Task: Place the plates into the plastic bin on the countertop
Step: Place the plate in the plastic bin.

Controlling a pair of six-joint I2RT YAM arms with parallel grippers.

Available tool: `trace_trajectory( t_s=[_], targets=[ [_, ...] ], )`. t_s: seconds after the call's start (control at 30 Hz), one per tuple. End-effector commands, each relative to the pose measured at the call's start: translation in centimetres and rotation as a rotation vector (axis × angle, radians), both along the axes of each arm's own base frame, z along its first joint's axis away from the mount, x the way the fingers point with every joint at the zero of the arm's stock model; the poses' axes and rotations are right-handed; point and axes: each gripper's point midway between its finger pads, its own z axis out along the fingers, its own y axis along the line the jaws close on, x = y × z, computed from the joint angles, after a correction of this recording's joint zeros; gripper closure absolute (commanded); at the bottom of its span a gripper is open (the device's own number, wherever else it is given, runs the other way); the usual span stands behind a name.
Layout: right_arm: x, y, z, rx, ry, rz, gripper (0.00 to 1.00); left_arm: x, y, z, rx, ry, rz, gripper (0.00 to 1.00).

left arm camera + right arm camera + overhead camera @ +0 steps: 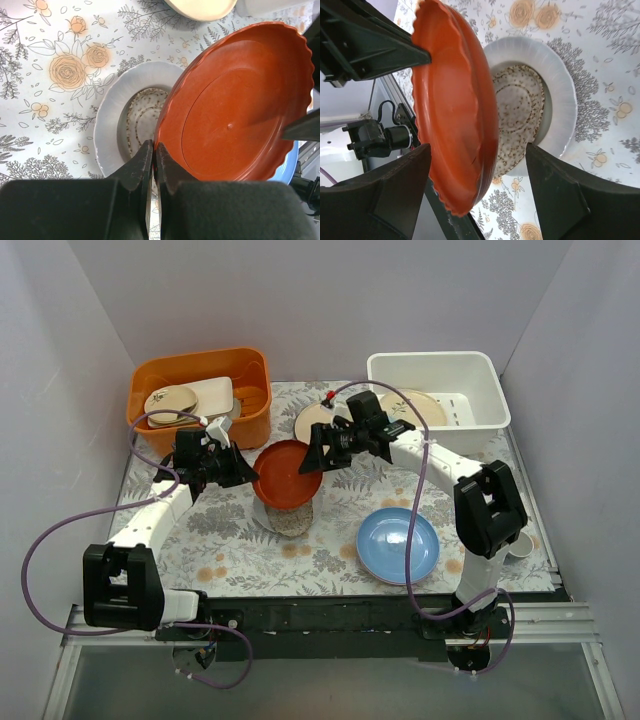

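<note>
A dark red scalloped plate [288, 473] [235, 110] [455, 110] hangs tilted over the middle of the countertop [230, 540]. My left gripper [248, 475] [154, 145] is shut on its left rim. My right gripper [312, 460] [477, 147] is open, its fingers either side of the opposite rim with gaps showing. Beneath lie a speckled plate [142, 112] [517, 110] on a white plate [112, 115] [565, 85]. A blue plate [398, 545] lies front right, a cream plate [312, 423] behind. The white plastic bin [430, 360] at back right holds a cream plate [415, 405].
An orange tub [200, 362] with cream dishes stands at the back left. A small white cup [520, 543] sits by the right arm's base. Grey walls close in both sides, and the black front edge runs along the near side.
</note>
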Motion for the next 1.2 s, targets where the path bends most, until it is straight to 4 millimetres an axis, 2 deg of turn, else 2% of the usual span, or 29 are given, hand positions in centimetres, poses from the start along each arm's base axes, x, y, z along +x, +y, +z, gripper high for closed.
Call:
trace_trajectory(
  t_s=[0.0, 0.13, 0.23, 0.33, 0.37, 0.47, 0.67, 0.8, 0.83, 0.93, 0.97, 1.03, 1.07, 1.17],
  targets=[
    [-0.6, 1.4, 0.2, 0.052, 0.007, 0.033, 0.18, -0.3, -0.5, 1.8, -0.032, -0.064, -0.032, 1.00],
    [-0.8, 1.8, -0.4, 0.047, 0.021, 0.044, 0.23, -0.4, -0.6, 2.0, -0.037, -0.068, -0.040, 1.00],
    [-0.9, 1.9, -0.6, 0.049, 0.027, 0.051, 0.33, -0.4, -0.6, 1.9, -0.035, -0.067, -0.039, 1.00],
    [-1.1, 2.0, -0.7, 0.055, 0.034, 0.059, 0.55, -0.4, -0.6, 2.0, -0.036, -0.069, -0.041, 1.00],
    [-1.2, 2.0, -0.7, 0.059, 0.038, 0.064, 0.71, -0.4, -0.6, 1.9, -0.035, -0.069, -0.039, 1.00],
    [-1.3, 2.1, -0.7, 0.071, 0.040, 0.069, 0.98, -0.4, -0.5, 2.0, -0.031, -0.071, -0.039, 1.00],
    [-1.5, 2.1, -0.7, 0.071, 0.041, 0.075, 0.99, -0.3, -0.3, 2.1, -0.023, -0.077, -0.030, 1.00],
    [-1.5, 2.0, -0.6, 0.071, 0.039, 0.076, 0.99, -0.3, -0.3, 2.0, -0.020, -0.074, -0.027, 0.84],
    [-1.5, 2.0, -0.7, 0.072, 0.038, 0.078, 0.99, -0.2, -0.3, 2.1, -0.019, -0.076, -0.027, 0.70],
    [-1.5, 2.0, -0.5, 0.076, 0.028, 0.078, 0.99, -0.3, -0.2, 2.0, -0.018, -0.077, -0.029, 0.55],
    [-1.6, 2.0, -0.5, 0.076, 0.030, 0.079, 0.99, -0.3, -0.3, 2.1, -0.019, -0.076, -0.031, 0.45],
    [-1.6, 2.0, -0.4, 0.079, 0.028, 0.080, 0.99, -0.4, -0.3, 2.1, -0.019, -0.078, -0.035, 0.37],
    [-1.6, 2.0, -0.4, 0.079, 0.027, 0.080, 0.99, -0.4, -0.3, 2.2, -0.018, -0.080, -0.036, 0.28],
    [-1.6, 2.0, -0.5, 0.078, 0.030, 0.081, 0.99, -0.4, -0.3, 2.3, -0.014, -0.085, -0.036, 0.14]
  ],
)
